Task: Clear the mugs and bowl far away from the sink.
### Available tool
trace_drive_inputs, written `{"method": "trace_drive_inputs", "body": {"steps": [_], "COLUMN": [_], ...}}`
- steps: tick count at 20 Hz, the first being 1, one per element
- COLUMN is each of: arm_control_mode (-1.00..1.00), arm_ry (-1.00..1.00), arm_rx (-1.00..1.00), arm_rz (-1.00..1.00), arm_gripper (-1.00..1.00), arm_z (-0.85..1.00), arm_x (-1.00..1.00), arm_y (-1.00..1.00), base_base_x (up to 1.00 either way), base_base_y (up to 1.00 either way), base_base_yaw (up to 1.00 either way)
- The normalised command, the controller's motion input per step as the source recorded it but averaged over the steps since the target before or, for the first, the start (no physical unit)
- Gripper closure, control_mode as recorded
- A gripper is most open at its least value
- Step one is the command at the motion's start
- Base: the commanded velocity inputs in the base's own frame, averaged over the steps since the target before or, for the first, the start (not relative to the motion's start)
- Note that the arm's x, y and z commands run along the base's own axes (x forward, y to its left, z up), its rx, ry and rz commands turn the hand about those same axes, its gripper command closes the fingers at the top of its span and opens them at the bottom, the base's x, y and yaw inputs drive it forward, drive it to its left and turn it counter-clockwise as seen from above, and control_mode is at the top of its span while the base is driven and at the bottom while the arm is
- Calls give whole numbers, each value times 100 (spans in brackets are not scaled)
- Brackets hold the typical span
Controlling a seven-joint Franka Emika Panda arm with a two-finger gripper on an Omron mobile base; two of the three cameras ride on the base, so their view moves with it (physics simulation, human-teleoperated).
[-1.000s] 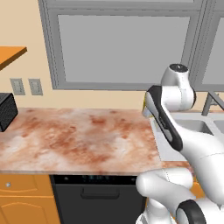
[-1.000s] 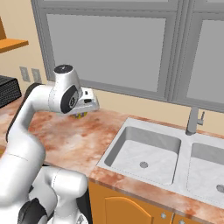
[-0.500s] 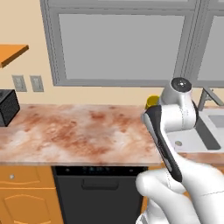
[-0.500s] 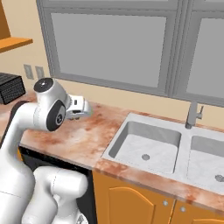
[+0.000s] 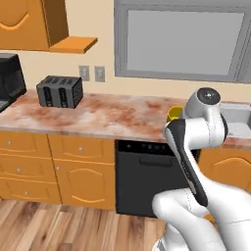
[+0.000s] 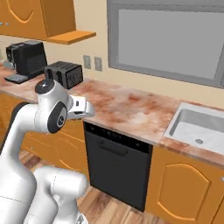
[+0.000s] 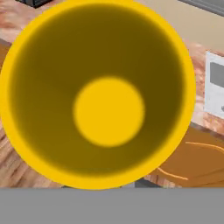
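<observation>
Gripping the yellow mug (image 7: pixel 98 94), the claw is closed tight on it, and the hand view looks straight down into the mug's open mouth, so the round rim takes most of that view and the flat yellow bottom sits in the middle. The finger tips themselves are hidden behind the mug. In the left base view a small part of the same mug (image 5: pixel 174 114) shows just left of the arm's (image 5: pixel 193 142) white upper joint, held up over the front part of the counter (image 5: pixel 108 115).

The counter is taken as landmark. Its marbled top runs long and flat, and its front edge is straight, with orange cabinet doors and a black dishwasher (image 6: pixel 116 164) under it. On the counter's far left part stands a dark toaster (image 5: pixel 60 91), close to the wall, and further left a black coffee machine (image 6: pixel 27 59). Between the toaster and the arm the counter top is bare, so there is wide free room on it. At the counter's right end the sink (image 6: pixel 201 127) is cut in, one grey basin with a round drain showing. The mug is held well apart from the sink, and it is also well apart from the toaster. Above the counter's back runs a large grey window (image 5: pixel 184 41)
</observation>
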Motion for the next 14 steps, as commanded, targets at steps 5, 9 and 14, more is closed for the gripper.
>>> {"method": "trace_drive_inputs", "body": {"steps": [5, 9, 14], "arm_control_mode": [100, 100, 100], "arm_ry": [0, 0, 0], "arm_rx": [0, 0, 0], "arm_rz": [0, 0, 0], "arm_gripper": [100, 100, 100], "arm_z": [0, 0, 0], "arm_x": [0, 0, 0], "arm_y": [0, 0, 0], "base_base_x": [-22, 0, 0], "base_base_y": [95, 43, 2], "base_base_yaw": [74, 97, 100]}}
